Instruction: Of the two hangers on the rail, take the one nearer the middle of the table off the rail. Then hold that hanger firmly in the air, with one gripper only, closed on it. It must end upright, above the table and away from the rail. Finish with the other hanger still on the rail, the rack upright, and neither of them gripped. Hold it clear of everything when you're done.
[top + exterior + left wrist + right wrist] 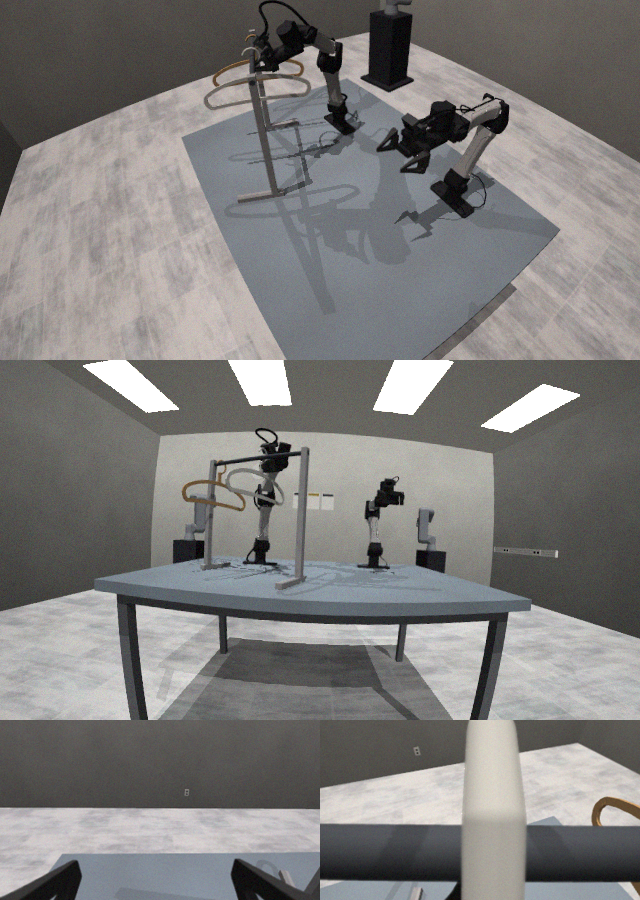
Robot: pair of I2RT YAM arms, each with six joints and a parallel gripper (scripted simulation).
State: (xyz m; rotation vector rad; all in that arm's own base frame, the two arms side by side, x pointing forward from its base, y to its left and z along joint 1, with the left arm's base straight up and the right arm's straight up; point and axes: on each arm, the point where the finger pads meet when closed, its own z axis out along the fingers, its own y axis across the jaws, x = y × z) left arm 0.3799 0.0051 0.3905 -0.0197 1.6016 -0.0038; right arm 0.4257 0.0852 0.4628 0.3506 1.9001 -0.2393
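The white hanger (206, 101) (245, 470) (493, 840) is upright at the rail (240, 460) (569, 852), nearer the table's middle. My right gripper (259, 66) is shut on its neck. The rail crosses behind the neck in the right wrist view; whether the hook is clear of the rail I cannot tell. The orange hanger (302, 68) (202, 481) (617, 803) hangs farther along the rail, ungripped. The rack (265, 145) (302, 520) stands upright. My left gripper (390, 160) (156, 867) is open and empty, well away from the rack.
The blue-grey table (450, 280) (425, 605) carries the rack on one side, with one rack foot (257, 196) (290, 583) toward the table's middle. The rack's posts stand at both ends of the rail, and the orange hanger is close to the white one.
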